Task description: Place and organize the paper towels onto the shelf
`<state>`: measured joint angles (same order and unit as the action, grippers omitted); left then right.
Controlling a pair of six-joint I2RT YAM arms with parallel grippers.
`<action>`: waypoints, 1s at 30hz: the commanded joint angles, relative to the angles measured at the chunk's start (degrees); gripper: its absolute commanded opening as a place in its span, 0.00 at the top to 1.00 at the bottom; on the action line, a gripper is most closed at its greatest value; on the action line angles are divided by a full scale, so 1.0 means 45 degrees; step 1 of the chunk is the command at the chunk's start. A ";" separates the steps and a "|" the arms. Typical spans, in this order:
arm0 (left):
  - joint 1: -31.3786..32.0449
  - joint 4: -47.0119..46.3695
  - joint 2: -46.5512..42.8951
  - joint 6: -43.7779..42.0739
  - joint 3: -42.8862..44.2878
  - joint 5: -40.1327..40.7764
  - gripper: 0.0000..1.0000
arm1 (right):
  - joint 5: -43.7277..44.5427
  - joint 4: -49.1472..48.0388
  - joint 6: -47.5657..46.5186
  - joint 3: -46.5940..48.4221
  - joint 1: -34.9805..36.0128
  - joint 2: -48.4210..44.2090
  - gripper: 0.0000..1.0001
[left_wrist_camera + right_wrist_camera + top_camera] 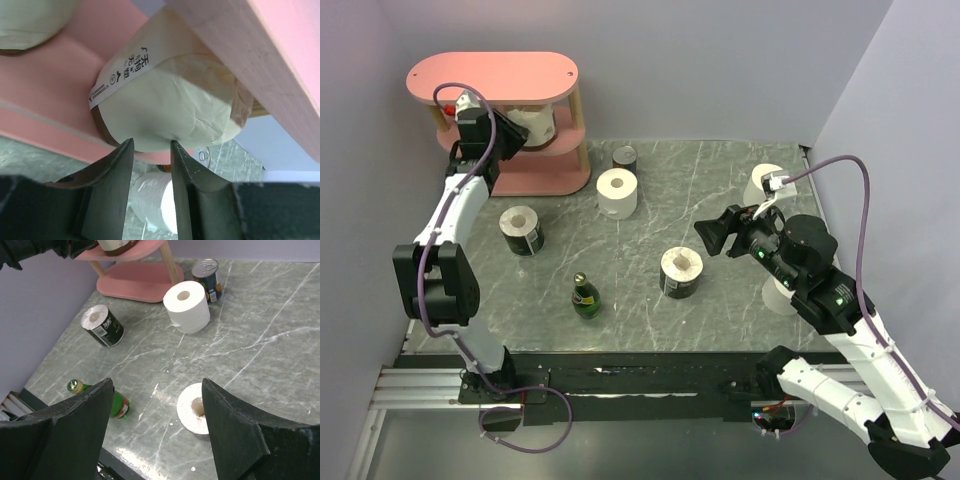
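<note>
The pink shelf [490,75] stands at the back left. On its middle board [55,85] lies a cream wrapped paper towel [170,100], with another roll [35,20] beside it. My left gripper [151,142] is at this cream roll, its tips against the roll's side; the jaws stand narrowly apart with nothing between them. On the table stand a white roll [617,192], two dark-wrapped rolls [521,230] [681,272] and a white roll [765,183] at the right. My right gripper [156,385] hangs open above the nearer dark-wrapped roll [192,412].
A tin can [625,158] stands just behind the white roll, near the shelf's foot. A green bottle [585,297] stands near the table's front edge. Part of one more roll [780,295] shows under my right arm. Walls close in the left, back and right sides.
</note>
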<state>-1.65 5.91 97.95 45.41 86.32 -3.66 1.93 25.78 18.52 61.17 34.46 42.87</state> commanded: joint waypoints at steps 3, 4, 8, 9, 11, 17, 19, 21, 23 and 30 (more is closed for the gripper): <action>0.0269 -0.0747 0.0440 0.0105 0.0759 0.0168 0.59 | 0.0078 -0.0807 -0.0366 0.0724 -0.0040 0.0258 0.22; 0.0250 -0.0689 0.0266 0.0047 0.0662 0.0285 0.59 | 0.0059 -0.0788 -0.0386 0.0782 -0.0059 0.0316 0.22; 0.0269 -0.0689 -0.0496 -0.0051 -0.0216 0.0774 0.57 | 0.0020 -0.0827 -0.0289 0.0763 -0.0040 0.0297 0.22; 0.0269 -0.0573 -0.0672 -0.0110 -0.0296 0.0755 0.57 | -0.0019 -0.0827 -0.0250 0.0744 -0.0040 0.0278 0.21; 0.0269 -0.0358 -0.1238 -0.0285 -0.0704 0.0697 0.51 | -0.0137 -0.0788 -0.0094 0.0646 -0.0040 0.0277 0.22; 0.0269 0.0811 -0.3034 -0.0774 -0.1876 0.0053 0.23 | -0.0118 -0.0456 0.0569 0.0119 -0.0040 0.0219 0.21; 0.0269 0.1476 -0.3523 -0.1124 -0.2054 -0.0163 0.14 | 0.0019 -0.0126 0.0824 -0.0095 -0.0059 0.0258 0.21; 0.0772 0.2566 -0.3991 -0.1843 -0.2268 0.0070 0.07 | 0.0195 0.0168 0.1098 -0.0233 -0.0040 0.0355 0.21; 0.1088 0.3311 -0.4246 -0.2276 -0.2580 0.0616 0.03 | 0.0467 0.0714 0.1370 -0.0467 -0.0040 0.0433 0.21; 0.1578 0.4642 -0.5397 -0.3116 -0.4845 0.0695 0.04 | 0.2067 0.2395 0.2445 -0.1266 -0.0060 0.0785 0.21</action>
<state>5.74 20.97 76.29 35.44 69.28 -1.65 5.56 31.77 25.63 57.28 34.46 45.98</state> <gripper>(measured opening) 0.966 0.787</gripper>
